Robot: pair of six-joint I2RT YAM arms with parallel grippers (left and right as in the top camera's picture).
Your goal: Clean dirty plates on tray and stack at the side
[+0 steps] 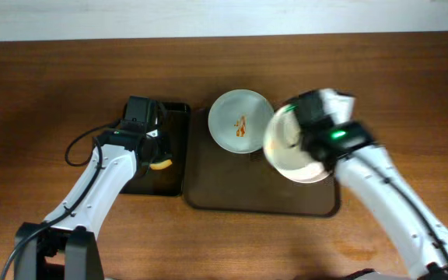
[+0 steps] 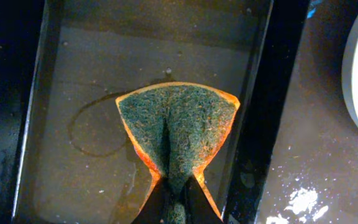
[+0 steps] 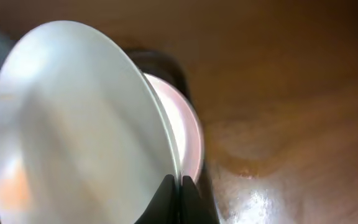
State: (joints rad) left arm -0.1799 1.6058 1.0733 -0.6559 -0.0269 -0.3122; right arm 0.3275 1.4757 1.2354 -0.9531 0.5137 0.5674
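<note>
Right gripper point(image 3: 178, 188) clamped on rim of tilted plate point(image 3: 73, 124), held above second plate point(image 1: 315, 174) on tray point(image 1: 239, 196). Left gripper point(image 2: 176, 200) pinching sponge point(image 2: 176, 127) over black tray point(image 2: 61, 93). Third plate point(image 1: 238, 120) smeared, across tray's far rim. None stacked aside. Table point(image 1: 411, 85) open right of tray.
</note>
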